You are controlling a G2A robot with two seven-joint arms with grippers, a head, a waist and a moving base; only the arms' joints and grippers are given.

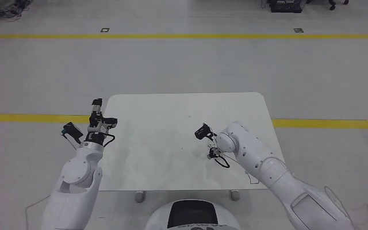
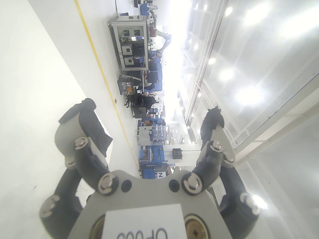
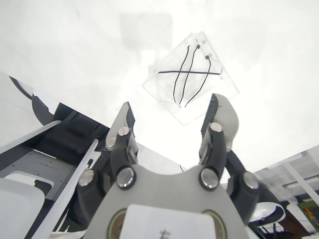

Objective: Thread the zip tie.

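Several black zip ties (image 3: 190,72) lie crossed inside a clear shallow box (image 3: 224,85) on the white table (image 3: 62,26). My right gripper (image 3: 172,113) is down at the table just short of the box, open, with nothing between its fingers. Seen from above, the right gripper (image 1: 201,133) is over the table's right half. My left gripper (image 2: 152,115) is open and holds nothing; it points away from the table toward the room. From above, the left gripper (image 1: 96,110) sits at the table's left edge (image 1: 109,115).
The white table (image 1: 172,115) stands on a pale floor with yellow lines (image 1: 172,36). A black cable loop (image 1: 220,160) hangs at the right arm's wrist. Racks and workstations (image 2: 132,45) stand far off in the room.
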